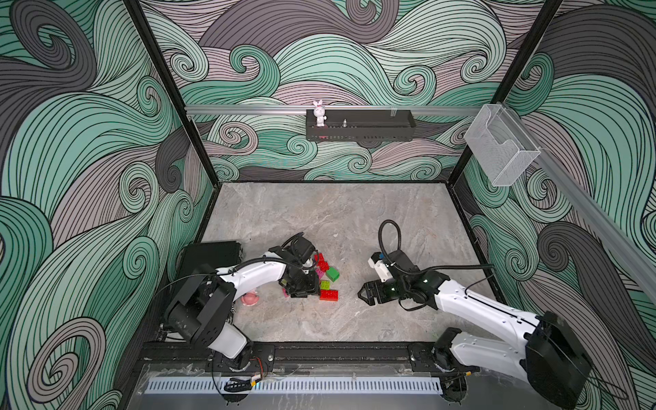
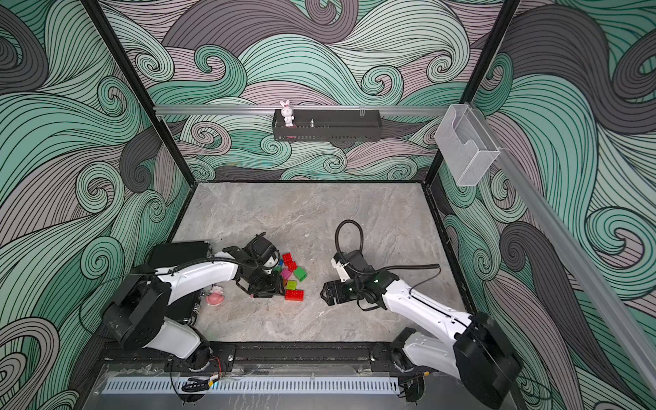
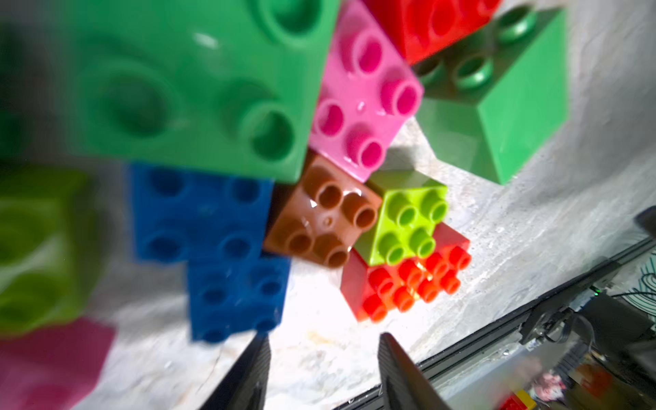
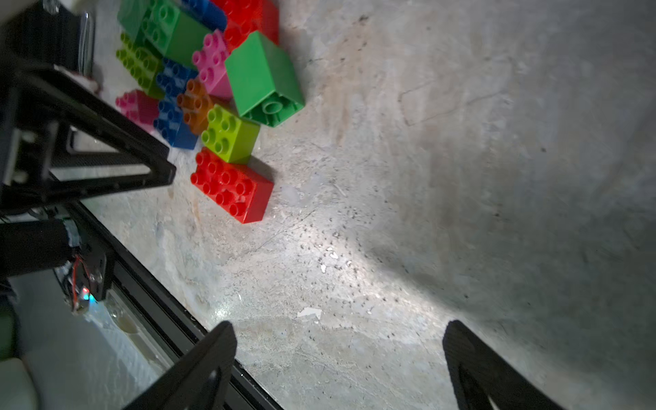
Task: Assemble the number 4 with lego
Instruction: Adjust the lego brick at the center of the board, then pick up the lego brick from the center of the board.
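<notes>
Right wrist view: multicoloured studded plastic lego bricks [image 4: 230, 135] lie heaped, no figure 4 apparent; left gripper [image 3: 323, 337] and right gripper [image 4: 339, 323] spread, empty.

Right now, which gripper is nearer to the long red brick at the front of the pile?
Left. The left gripper hangs just beside the red brick; the right gripper is well apart from it on the opposite side.
</notes>
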Motion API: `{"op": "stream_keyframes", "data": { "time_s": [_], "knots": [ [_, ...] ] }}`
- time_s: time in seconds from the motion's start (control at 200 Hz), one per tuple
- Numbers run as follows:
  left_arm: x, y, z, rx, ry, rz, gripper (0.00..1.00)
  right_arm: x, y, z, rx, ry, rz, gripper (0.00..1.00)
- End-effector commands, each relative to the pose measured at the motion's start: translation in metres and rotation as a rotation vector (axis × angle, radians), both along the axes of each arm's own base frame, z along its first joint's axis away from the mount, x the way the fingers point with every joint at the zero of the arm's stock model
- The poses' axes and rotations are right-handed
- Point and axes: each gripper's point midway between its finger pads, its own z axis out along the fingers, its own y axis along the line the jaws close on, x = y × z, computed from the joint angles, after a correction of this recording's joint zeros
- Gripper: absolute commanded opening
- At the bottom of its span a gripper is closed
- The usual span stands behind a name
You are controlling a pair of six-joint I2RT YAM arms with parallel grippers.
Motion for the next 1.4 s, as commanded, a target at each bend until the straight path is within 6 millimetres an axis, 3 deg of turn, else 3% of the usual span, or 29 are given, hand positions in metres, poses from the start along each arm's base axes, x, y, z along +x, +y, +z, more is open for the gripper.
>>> {"op": "stream_keyframes", "data": {
  "time_s": [0.0,0.13,0.22,0.295,0.475,0.626,0.911,1.266,1.346,1.396],
  "knots": [
    [0.006,0.041,0.02,0.158,-0.117,0.103,0.67,0.0,0.022,0.005,-0.062,-0.109,0.135,0.88],
    [0.005,0.09,0.035,0.326,-0.208,0.232,0.81,-0.015,0.065,0.006,-0.13,-0.177,0.314,0.85],
    [0.005,0.114,0.04,0.38,-0.254,0.322,0.9,-0.03,0.094,0.001,-0.164,-0.215,0.479,0.84],
    [0.005,0.128,0.045,0.389,-0.29,0.381,0.96,-0.034,0.114,-0.005,-0.17,-0.209,0.584,0.77],
    [0.003,0.156,0.063,0.408,-0.357,0.48,0.99,-0.016,0.134,-0.031,-0.289,-0.211,0.66,0.63],
    [-0.002,0.168,0.059,0.385,-0.336,0.544,0.99,-0.009,0.151,-0.03,-0.304,-0.211,0.69,0.56],
    [-0.007,0.179,0.052,0.366,-0.302,0.627,0.99,0.017,0.156,-0.025,-0.368,-0.254,0.6,0.48],
    [-0.008,0.185,0.047,0.35,-0.276,0.674,0.99,0.026,0.159,-0.013,-0.305,-0.196,0.542,0.37],
    [-0.008,0.185,0.046,0.346,-0.273,0.679,0.99,0.029,0.158,-0.014,-0.316,-0.181,0.53,0.24],
    [-0.009,0.185,0.045,0.347,-0.272,0.68,0.99,0.03,0.158,-0.014,-0.322,-0.176,0.525,0.24]
  ]
}}
